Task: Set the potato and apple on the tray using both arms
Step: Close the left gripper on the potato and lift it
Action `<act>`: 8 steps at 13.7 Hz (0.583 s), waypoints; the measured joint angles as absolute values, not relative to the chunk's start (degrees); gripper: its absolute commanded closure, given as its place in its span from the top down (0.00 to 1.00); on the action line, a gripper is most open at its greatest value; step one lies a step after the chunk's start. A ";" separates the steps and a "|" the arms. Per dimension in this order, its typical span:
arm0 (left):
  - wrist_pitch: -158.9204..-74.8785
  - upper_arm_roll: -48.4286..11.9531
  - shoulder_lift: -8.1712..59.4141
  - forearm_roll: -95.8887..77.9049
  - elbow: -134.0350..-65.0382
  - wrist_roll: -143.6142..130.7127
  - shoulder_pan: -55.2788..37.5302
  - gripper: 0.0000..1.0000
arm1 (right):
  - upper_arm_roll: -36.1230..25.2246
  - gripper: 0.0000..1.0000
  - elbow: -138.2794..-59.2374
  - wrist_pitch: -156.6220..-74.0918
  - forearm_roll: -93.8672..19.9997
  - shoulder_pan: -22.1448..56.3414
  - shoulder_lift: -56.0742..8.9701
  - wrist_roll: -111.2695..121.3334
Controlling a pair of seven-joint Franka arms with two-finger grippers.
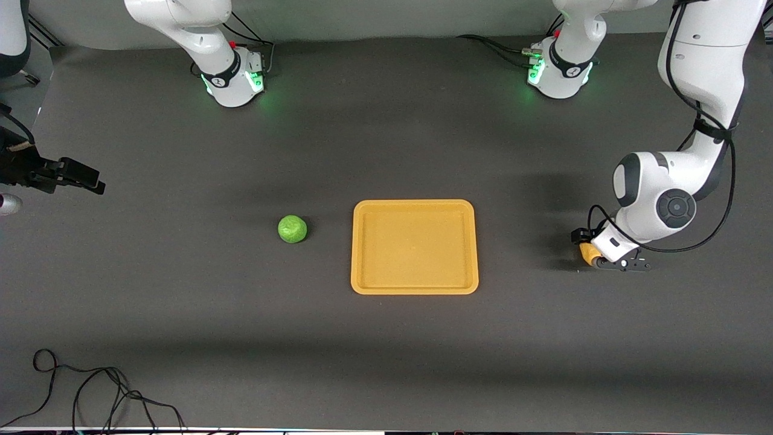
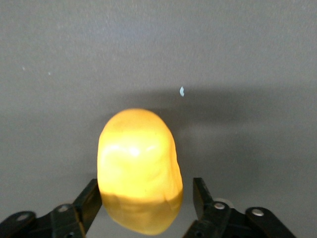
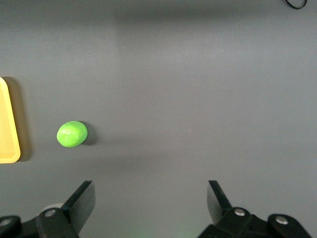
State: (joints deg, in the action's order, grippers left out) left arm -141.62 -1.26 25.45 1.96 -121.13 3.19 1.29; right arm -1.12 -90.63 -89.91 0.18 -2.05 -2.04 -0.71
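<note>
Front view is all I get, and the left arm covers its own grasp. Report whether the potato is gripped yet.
Observer: Not yet. In the left wrist view the left gripper straddles the potato, with a gap at one of its fingers.
Operator: Check the right gripper too.
Observer: The right gripper is wide open over the table, nothing between its fingers.
Operator: State what it faces.
Observer: Its camera shows the apple beside the tray, apart from it.

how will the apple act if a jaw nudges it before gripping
The apple looks nearly round and sits loose on the flat mat, so a nudge would probably roll it. It lies beside the tray, whose low rim might stop it. Its slightly rough skin suggests fair grip.
</note>
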 measured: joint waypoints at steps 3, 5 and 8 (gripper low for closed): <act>-141.50 -1.27 25.37 1.96 -120.10 4.18 1.29 0.15 | -1.12 1.00 -90.64 -89.91 0.18 -2.05 -2.05 -0.71; -140.79 -1.32 24.71 1.93 -119.25 4.20 1.29 0.13 | -1.12 1.00 -90.64 -89.91 0.18 -2.05 -2.07 -0.71; -132.12 -2.64 21.98 1.50 -113.90 -1.99 -0.20 0.11 | -1.12 1.00 -90.65 -89.92 0.15 -2.05 -2.14 -0.71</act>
